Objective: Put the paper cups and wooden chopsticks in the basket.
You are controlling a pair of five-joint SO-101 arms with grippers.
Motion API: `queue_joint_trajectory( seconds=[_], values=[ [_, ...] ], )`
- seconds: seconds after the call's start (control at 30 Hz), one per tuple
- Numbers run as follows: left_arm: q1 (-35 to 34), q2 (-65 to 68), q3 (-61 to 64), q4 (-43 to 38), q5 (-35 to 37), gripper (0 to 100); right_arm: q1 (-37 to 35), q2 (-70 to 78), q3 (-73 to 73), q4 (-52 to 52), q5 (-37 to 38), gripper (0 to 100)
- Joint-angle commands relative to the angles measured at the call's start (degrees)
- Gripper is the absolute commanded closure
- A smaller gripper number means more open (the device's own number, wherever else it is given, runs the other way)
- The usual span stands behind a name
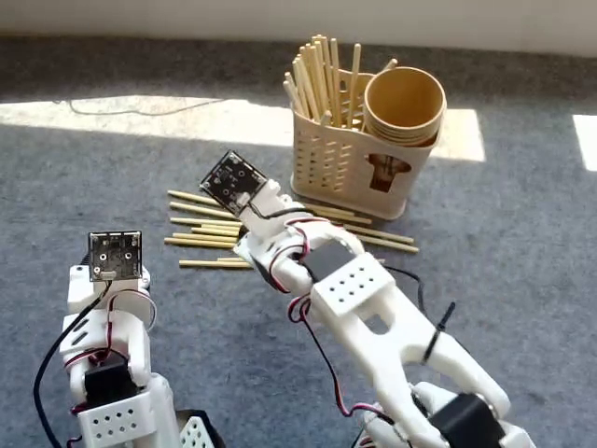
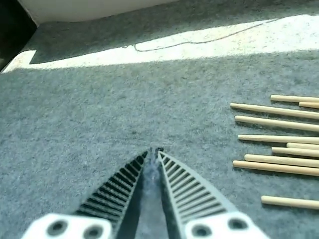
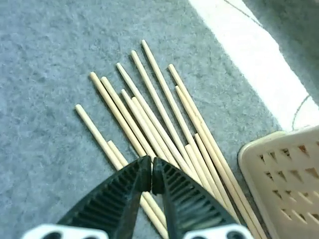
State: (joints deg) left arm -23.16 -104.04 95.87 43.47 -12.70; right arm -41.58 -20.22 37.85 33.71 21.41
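Hovering over loose chopsticks (image 3: 149, 114) beside the basket (image 1: 347, 168).
The right gripper (image 3: 151, 168), jaws pressed together on nothing, hangs above the sticks fanned along the basket's base. The left gripper (image 2: 153, 152), jaws likewise together, sits farther from the basket, beyond the stick ends, over bare carpet (image 2: 99, 109). Paper cups (image 1: 403, 105) and upright chopsticks (image 1: 322, 75) stand inside the basket.

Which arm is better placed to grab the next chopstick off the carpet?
The right. The right gripper hangs directly over the loose chopsticks, near the basket; the left gripper sits over bare carpet beside them.
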Motion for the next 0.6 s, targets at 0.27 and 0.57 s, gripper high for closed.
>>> queue_joint_trajectory(
  seconds=[0.27, 0.57],
  values=[
    [-0.8, 0.0, 1.3, 0.2, -0.4, 96, 5.2, 27.0, -18.2, -12.3, 7.6, 97.4],
    [-0.8, 0.2, 1.3, 0.3, -0.4, 96, 6.2, 35.6, -29.8, -11.9, 7.6, 97.4]
  ],
)
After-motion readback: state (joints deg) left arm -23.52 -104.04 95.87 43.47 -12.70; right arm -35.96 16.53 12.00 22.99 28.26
